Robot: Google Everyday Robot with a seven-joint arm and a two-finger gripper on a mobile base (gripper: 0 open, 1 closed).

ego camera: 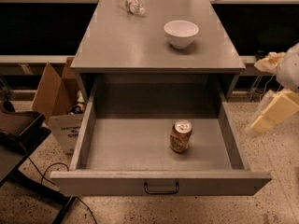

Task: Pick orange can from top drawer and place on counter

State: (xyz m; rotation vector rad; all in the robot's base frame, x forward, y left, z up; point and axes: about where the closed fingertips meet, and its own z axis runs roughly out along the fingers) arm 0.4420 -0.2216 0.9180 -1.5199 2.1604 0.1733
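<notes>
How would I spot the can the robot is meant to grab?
Start at the grey counter; below it the top drawer is pulled open. The orange can stands upright on the drawer floor, right of centre. It is the only thing in there: the white bowl and clear bottle are up on the counter, and the gripper hangs outside, to the right.
</notes>
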